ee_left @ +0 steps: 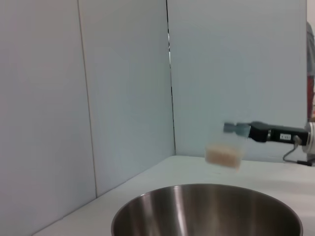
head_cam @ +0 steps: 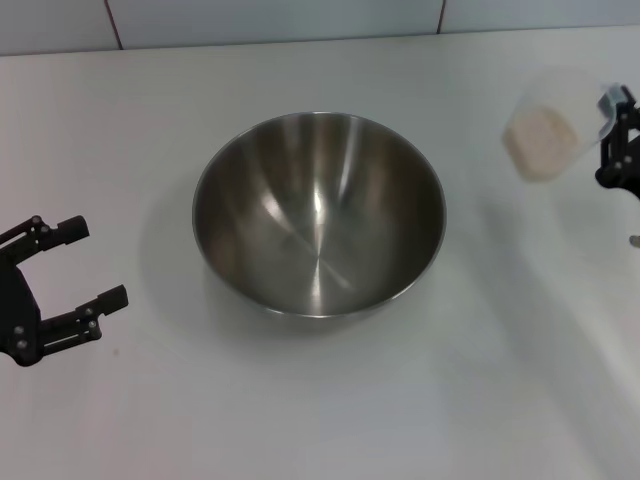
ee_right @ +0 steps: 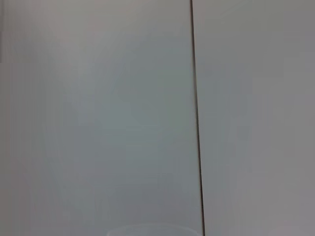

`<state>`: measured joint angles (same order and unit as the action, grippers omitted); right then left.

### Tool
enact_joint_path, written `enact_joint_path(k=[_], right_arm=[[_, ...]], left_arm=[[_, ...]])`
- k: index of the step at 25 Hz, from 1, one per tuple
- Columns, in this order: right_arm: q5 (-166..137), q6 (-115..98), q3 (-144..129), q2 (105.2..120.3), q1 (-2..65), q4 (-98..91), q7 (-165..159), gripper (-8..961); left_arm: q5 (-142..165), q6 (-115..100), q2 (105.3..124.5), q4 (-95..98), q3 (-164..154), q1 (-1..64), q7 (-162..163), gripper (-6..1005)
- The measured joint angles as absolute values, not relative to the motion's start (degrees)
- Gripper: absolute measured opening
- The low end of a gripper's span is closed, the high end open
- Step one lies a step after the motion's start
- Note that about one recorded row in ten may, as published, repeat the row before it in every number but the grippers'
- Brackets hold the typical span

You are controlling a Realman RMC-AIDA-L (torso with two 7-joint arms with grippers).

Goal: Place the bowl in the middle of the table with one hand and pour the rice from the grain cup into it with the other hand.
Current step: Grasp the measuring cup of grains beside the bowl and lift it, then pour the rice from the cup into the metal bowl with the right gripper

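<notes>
The steel bowl (head_cam: pixel 319 212) sat upright near the middle of the white counter (head_cam: pixel 480 400), its shiny inside bare. In the left wrist view its rim (ee_left: pixel 206 206) filled the foreground.

The left pincer (head_cam: pixel 88 262) was held above the counter on the robot's left side, well apart from the bowl, its two black fingers spread wide with nothing between them.

On the robot's right, the right pincer (head_cam: pixel 610 122) showed at the edge of the head view, gripping the clear cup (head_cam: pixel 552 118) at its side. The cup was held up off the counter, beside the bowl and apart from it, not yet over the rim. The left wrist view showed the same cup (ee_left: pixel 228 150) hanging in the air beyond the bowl's far edge, roughly upright, with the black pincer (ee_left: pixel 235 129) reaching in from the side and closed on its upper part. The rice (head_cam: pixel 541 140) lay as a pale cream mass in the lower part of the cup (ee_left: pixel 224 156).

The right wrist view showed only the pale wall panels (ee_right: pixel 98 108) and a dark vertical seam (ee_right: pixel 196 118).
</notes>
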<state>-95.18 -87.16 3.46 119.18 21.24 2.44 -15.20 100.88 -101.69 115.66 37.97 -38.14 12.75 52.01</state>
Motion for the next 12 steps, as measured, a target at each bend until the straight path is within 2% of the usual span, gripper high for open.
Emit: enact_joint_path(k=[12], right_arm=[[-96.54,-89.29,3.66,119.09,23.93,1.83,-15.26,9]], left_arm=[[101.04,-101.71,115.66,37.88,-38.14,12.45,52.02,818]])
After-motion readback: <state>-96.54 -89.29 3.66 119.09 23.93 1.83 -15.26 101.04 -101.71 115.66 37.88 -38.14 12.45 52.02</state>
